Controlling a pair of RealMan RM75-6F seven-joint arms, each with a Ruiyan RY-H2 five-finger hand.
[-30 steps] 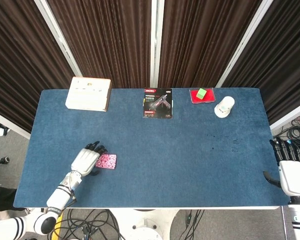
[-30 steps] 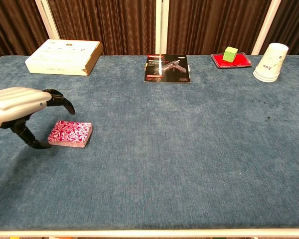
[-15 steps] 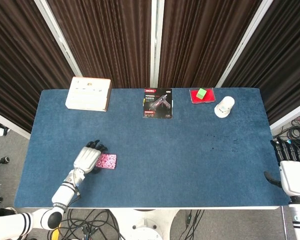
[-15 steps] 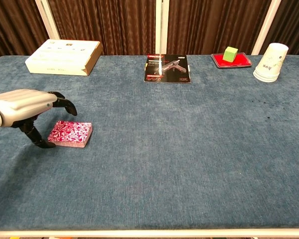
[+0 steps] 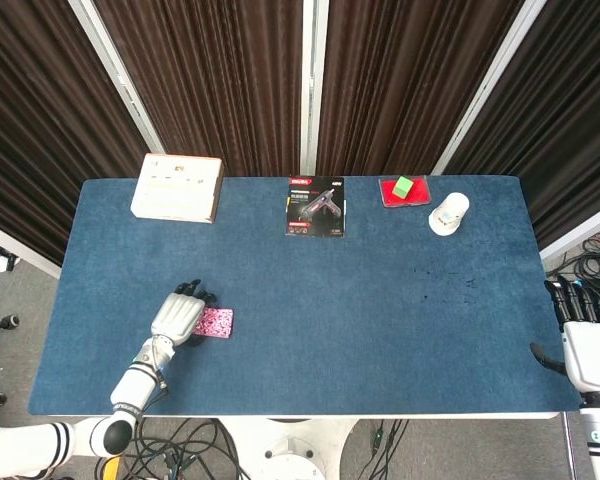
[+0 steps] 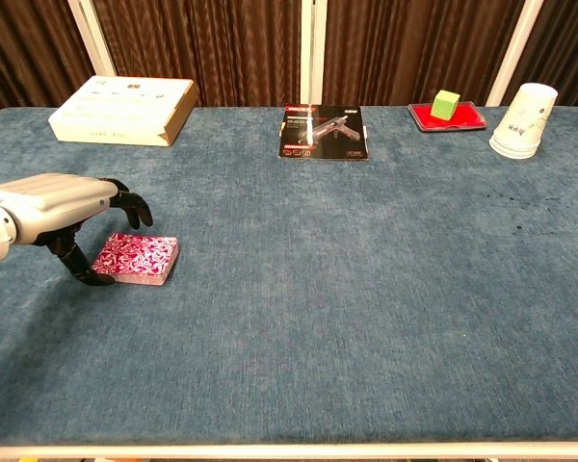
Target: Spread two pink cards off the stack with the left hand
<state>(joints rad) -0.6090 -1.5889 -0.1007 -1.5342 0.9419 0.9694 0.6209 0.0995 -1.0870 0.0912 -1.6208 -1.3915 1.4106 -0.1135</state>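
Observation:
A stack of pink patterned cards [image 6: 136, 258] [image 5: 215, 322] lies squared up on the blue table near its front left. My left hand [image 6: 63, 207] [image 5: 179, 317] hovers just left of the stack and partly over it, palm down, fingers curled with dark fingertips [image 6: 138, 211] above the stack's left edge. The thumb reaches down to the cloth beside the stack's left side. Nothing is held in it. My right hand [image 5: 585, 345] rests off the table's right edge, fingers apart and empty; the chest view does not show it.
A white flat box [image 6: 123, 110] sits at the back left. A glue gun package [image 6: 325, 132] lies at the back middle. A red tray with a green cube [image 6: 446, 104] and a paper cup stack [image 6: 523, 120] stand at the back right.
My left hand has shifted slightly right and closer over the card stack's left edge. The stack has not moved, and the right hand is still.

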